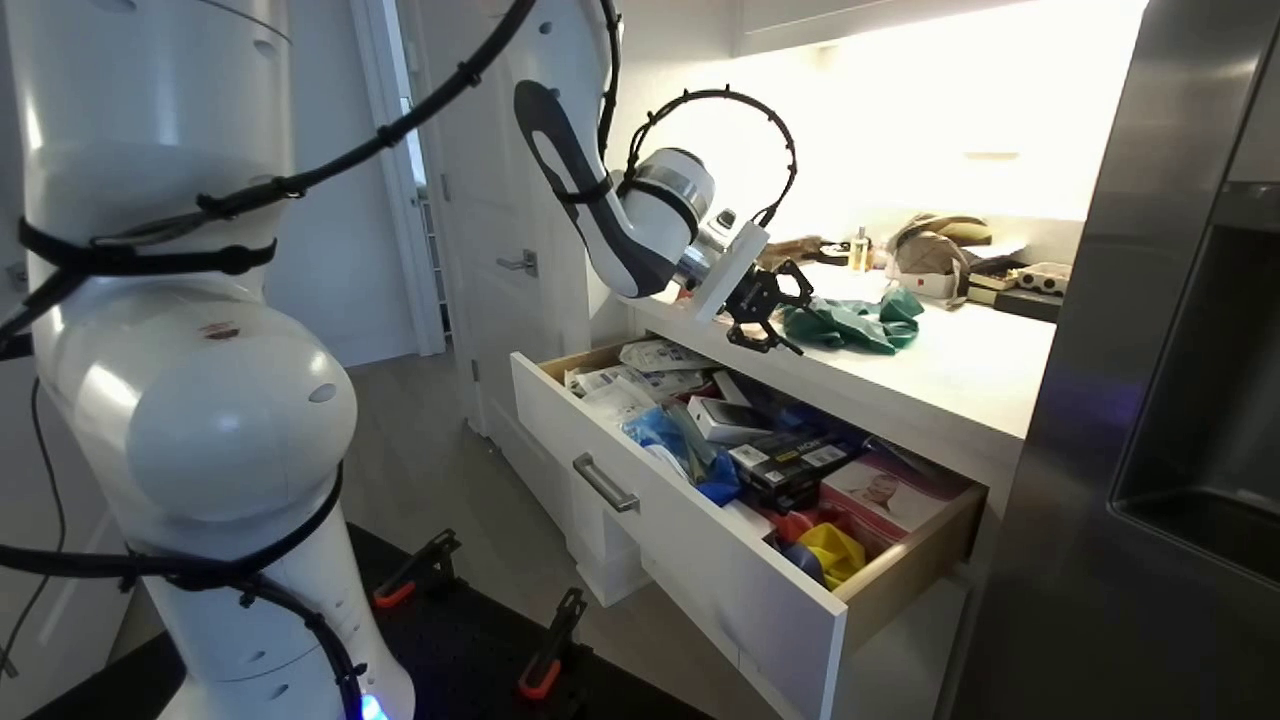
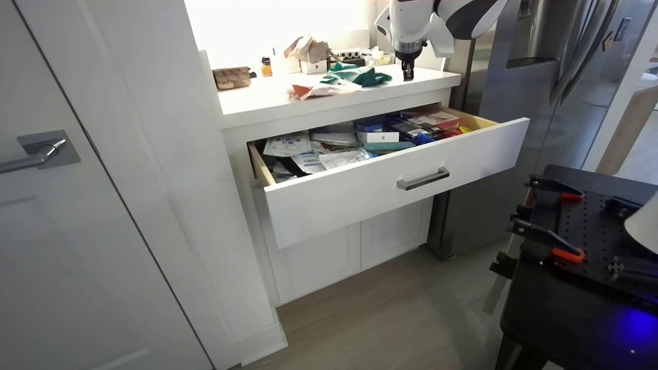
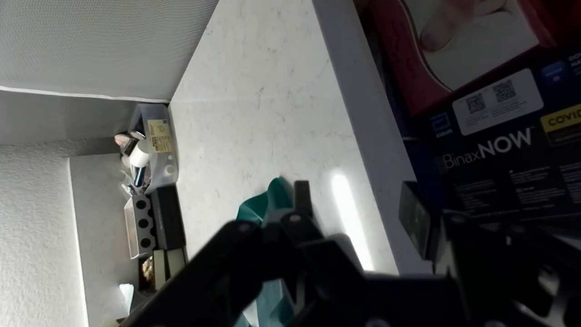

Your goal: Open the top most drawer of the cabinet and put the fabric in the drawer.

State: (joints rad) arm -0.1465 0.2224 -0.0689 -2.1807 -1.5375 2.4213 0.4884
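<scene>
Home kitchen: steel fridge (image 2: 545, 139), white cabinet (image 2: 329, 252)

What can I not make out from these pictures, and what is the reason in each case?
Wrist view: part of the green fabric, hidden behind the gripper.
Wrist view: the rest of the yellow COVID strip, cut off by the right edge.
In both exterior views: lower contents of the drawer, hidden under packets and boxes.
In an exterior view: any wording on the amber bottle, too small.

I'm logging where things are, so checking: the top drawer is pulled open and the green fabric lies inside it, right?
Not quite: the green fabric lies on the countertop, not inside the top drawer, as both exterior views show. The top drawer is indeed pulled open.
</scene>
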